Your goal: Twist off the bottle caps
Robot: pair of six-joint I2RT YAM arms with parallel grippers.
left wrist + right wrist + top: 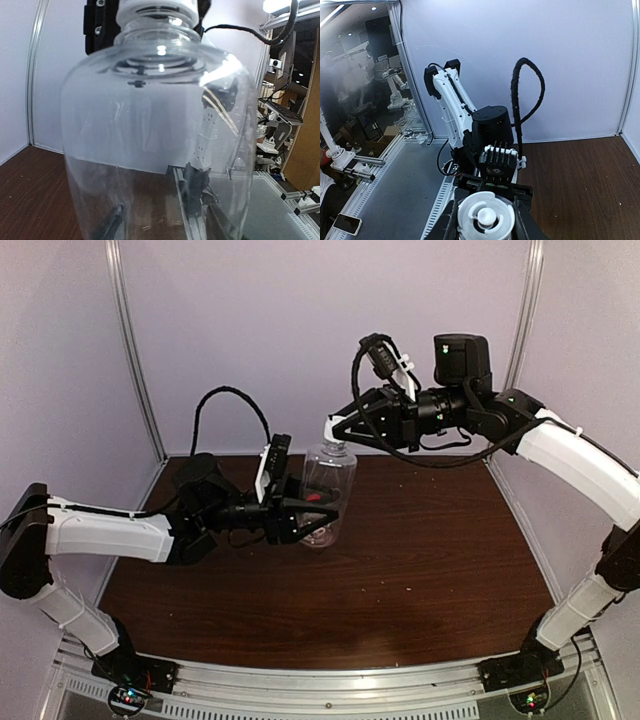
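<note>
A tall clear unlabelled bottle (328, 485) stands upright over the middle of the dark table. My left gripper (312, 516) is shut on its lower body from the left; its dark fingers (106, 226) show blurred through the plastic, which fills the left wrist view (155, 125). A white cap (335, 429) sits on the neck. My right gripper (337, 430) reaches in from the right and is shut on this cap (486, 218), with a black finger (449, 222) pressed against each side. A small red spot (318, 498) shows through the bottle; I cannot tell what it is. The red cap and the other bottle are out of view.
The brown wooden table (430, 560) runs to grey walls with metal posts (135, 350) at the back corners. A metal rail (330, 685) holding both arm bases runs along the near edge. The left arm's wrist (492, 130) sits directly above the cap in the right wrist view.
</note>
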